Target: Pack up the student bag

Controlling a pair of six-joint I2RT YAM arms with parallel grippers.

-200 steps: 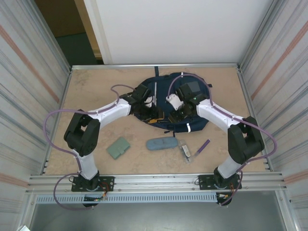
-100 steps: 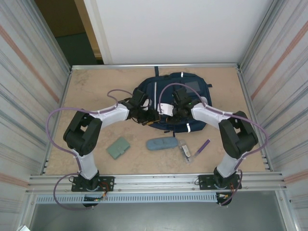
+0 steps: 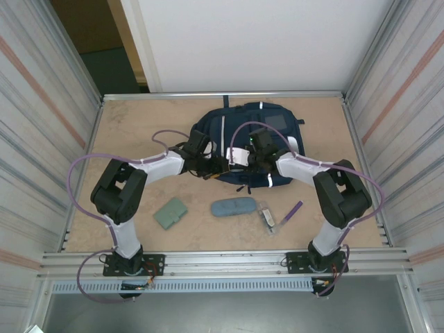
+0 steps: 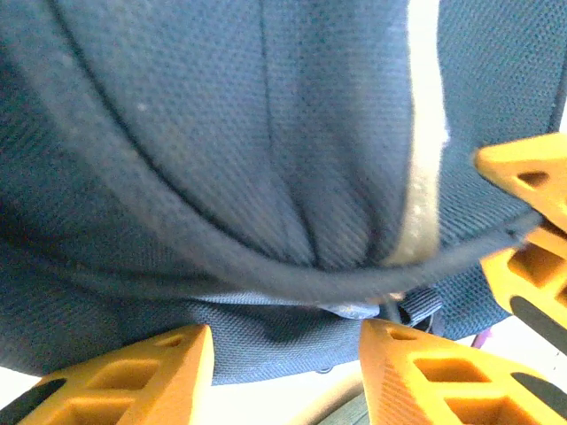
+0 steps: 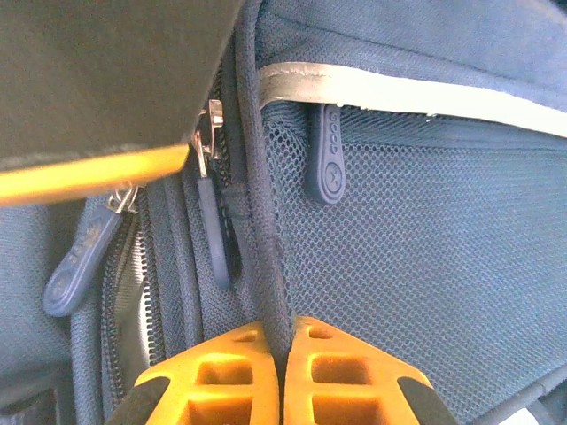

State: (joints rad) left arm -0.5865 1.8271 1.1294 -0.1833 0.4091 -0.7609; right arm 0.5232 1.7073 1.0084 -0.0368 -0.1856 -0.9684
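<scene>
The bag [image 3: 246, 135] lies flat on the table [image 3: 139, 125], by the middle of the far edge. The right gripper [image 5: 283, 372] is pinched tight on a thin seam of the bag, next to two zip pulls [image 5: 213, 239]. The left gripper [image 4: 283, 354] is at the bag's left near side. Its fingers are apart with bag cloth between them. I cannot tell if they squeeze it.

Matt woven-cloth student bag [image 3: 239, 119] with fine mesh panel [image 5: 425, 230] and smooth rubbery zip pulls [image 5: 326, 155], on a matt, mottled table [image 3: 132, 125].
</scene>
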